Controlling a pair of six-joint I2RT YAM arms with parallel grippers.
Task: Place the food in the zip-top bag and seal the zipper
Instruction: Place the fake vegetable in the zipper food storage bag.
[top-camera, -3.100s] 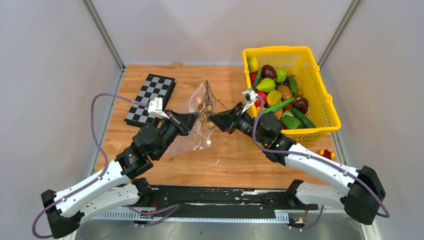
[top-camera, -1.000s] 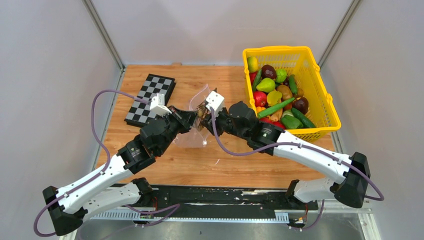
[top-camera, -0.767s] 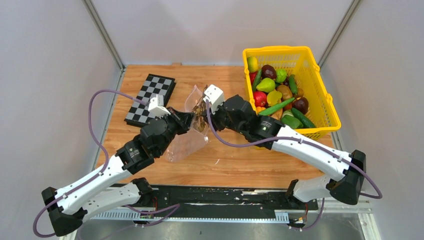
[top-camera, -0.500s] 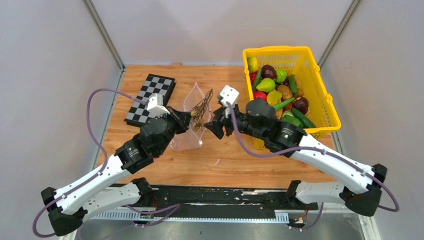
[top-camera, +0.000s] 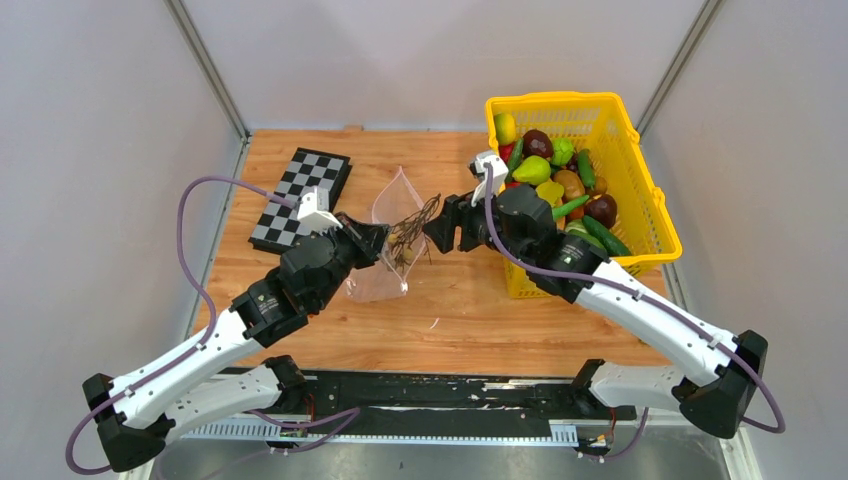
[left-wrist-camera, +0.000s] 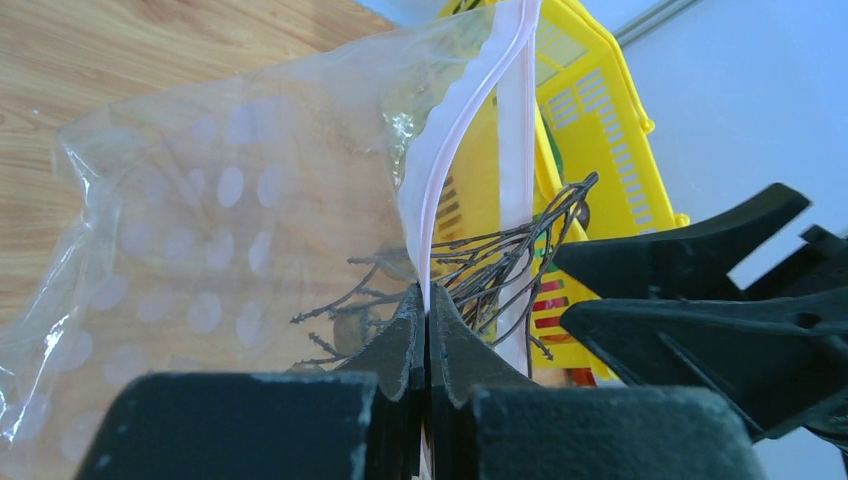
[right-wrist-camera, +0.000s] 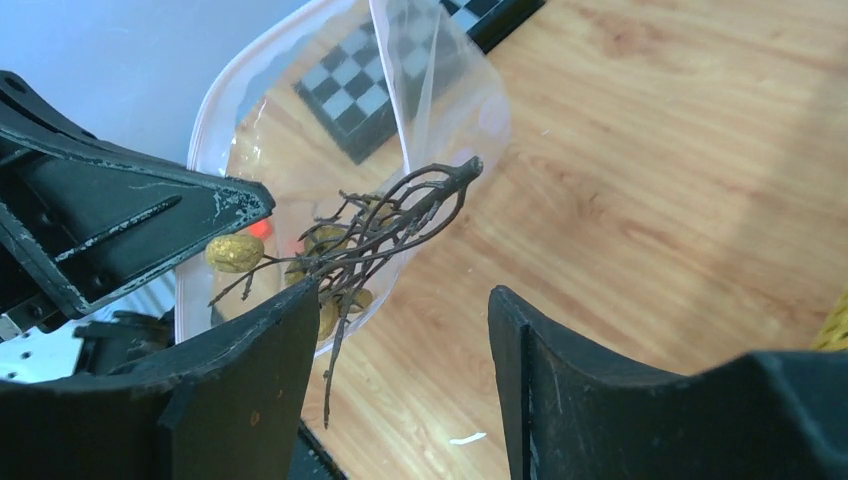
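- Zip-top bag of clear crinkly plastic (top-camera: 378, 283), upright at mid-tabletop between the two arms, mouth uppermost and gaping; lower end down by the pale wooden tabletop (top-camera: 480, 320), contact impossible to tell.
- Thin pinkish-clear zipper strip (left-wrist-camera: 516, 140) along the mouth edge, unsealed, one lip pinched flat between the left jaws, closed tight on it.
- Brown twiggy stalk with small tan nut-like fruits (right-wrist-camera: 385, 225) lodged in the mouth: fruits down behind the plastic, stem tip poking out past the rim toward the right arm.
- Right jaws spread wide just beside that stem, nothing between them, apart from the stalk as far as visible.
- Remaining food, glossy plastic toy fruits and vegetables (top-camera: 545, 170), heaped in the yellow mesh basket (top-camera: 556, 98) at the far right, behind the right arm.
- Black-and-white chessboard (top-camera: 300, 195) flat at the far left, beside the left arm, no part in the task.
- Judged step: filling, well under way, with the stalk already partly inside the bag and sealing not yet begun.
- Likely next: either a nudge of the stem below the rim, or a reach with the right jaws into the basket for another piece.
- Called for: steady left pinch, mouth kept open and facing up, every twig clear of the zipper before any pressing shut.
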